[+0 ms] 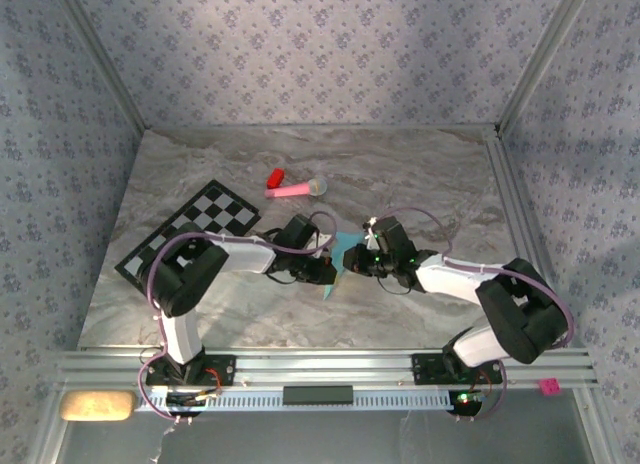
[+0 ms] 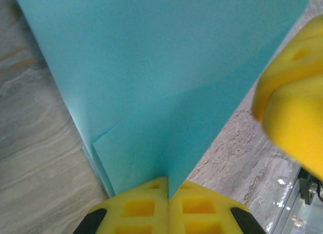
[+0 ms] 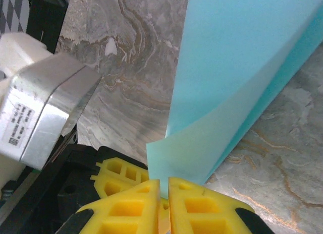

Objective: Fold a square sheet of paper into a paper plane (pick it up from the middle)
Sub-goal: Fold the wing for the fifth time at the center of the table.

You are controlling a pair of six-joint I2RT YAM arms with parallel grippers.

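Paper sheet (image 1: 338,254), thin and light blue, is held up over the marbled desk (image 1: 420,174) just right of the checkered mat (image 1: 190,234), between the two claws that meet there; whether its lowest tip touches the desk I cannot tell. The left arm (image 1: 235,254) rises from its base below the mat's near corner, bends at a raised elbow and reaches right, past the mat's right corner, with its wrist tipped down toward the paper. The right arm (image 1: 460,279) comes in from well to the right of the mat, elbow high and forearm stretched left, so the two wrists nearly face each other. The left claw (image 2: 168,186) is pressed together on the narrow lower end of the paper sheet, its yellow pads flush and the blue edge caught between them. The right claw (image 3: 164,186) is likewise pressed together, pinching a lower corner of the sheet. From the left wrist the paper spreads upward as a broad wedge, narrow at the pads, with doubled layers whose staggered edges show on its left side. From the right wrist it curls in a soft bend, one layer lapping over another above the grey marble. Beyond the mat's far corner a pink stick toy (image 1: 295,189) lies on the desk, with a small red piece (image 1: 275,176) just beside its left end.
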